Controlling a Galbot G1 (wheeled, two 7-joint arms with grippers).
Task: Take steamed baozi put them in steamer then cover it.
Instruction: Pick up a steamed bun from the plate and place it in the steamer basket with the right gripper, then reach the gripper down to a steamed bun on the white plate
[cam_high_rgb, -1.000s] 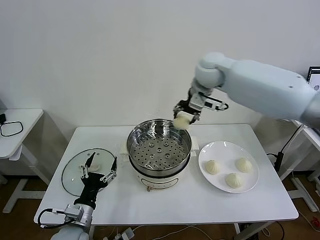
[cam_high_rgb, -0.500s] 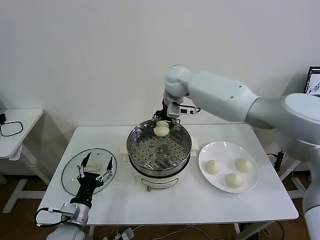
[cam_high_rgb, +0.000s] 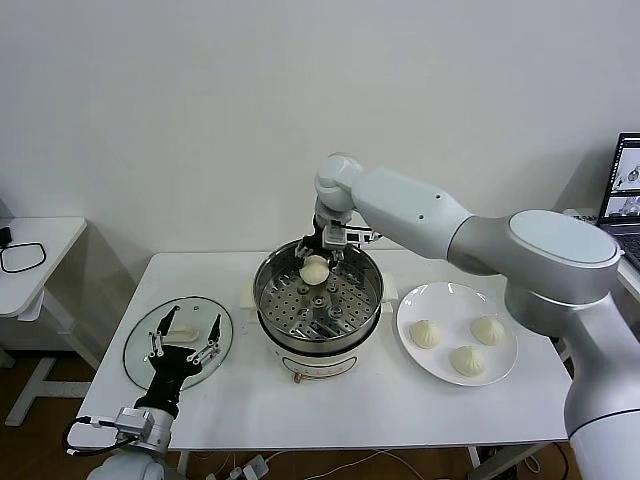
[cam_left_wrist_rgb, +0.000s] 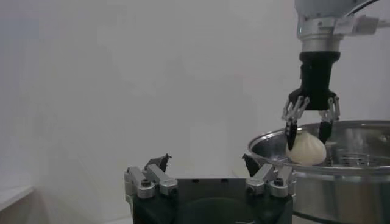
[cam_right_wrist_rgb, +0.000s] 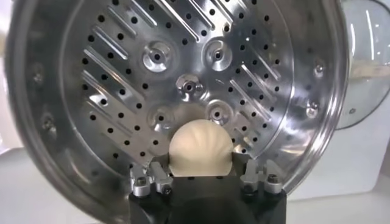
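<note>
The steel steamer (cam_high_rgb: 322, 345) stands mid-table on its white base. One steamed baozi (cam_high_rgb: 314, 268) is held above the far part of the perforated tray (cam_right_wrist_rgb: 183, 85). My right gripper (cam_high_rgb: 316, 254) reaches down, holding that bun with its fingers on either side; in the right wrist view the baozi (cam_right_wrist_rgb: 201, 149) sits between them. Three more baozi (cam_high_rgb: 467, 360) lie on the white plate (cam_high_rgb: 450, 300) at the right. The glass cover (cam_high_rgb: 140, 352) lies flat at the table's left. My left gripper (cam_high_rgb: 183, 345) hovers open over it, holding nothing.
A small white side table (cam_high_rgb: 30, 250) stands off to the left. A laptop screen (cam_high_rgb: 625, 180) shows at the right edge. The steamer's rim (cam_left_wrist_rgb: 341, 182) rises ahead of the left gripper (cam_left_wrist_rgb: 205, 161).
The right gripper carried the baozi leftward and down into the steamer, and its fingers still hold it. The left arm has shifted slightly over the cover.
</note>
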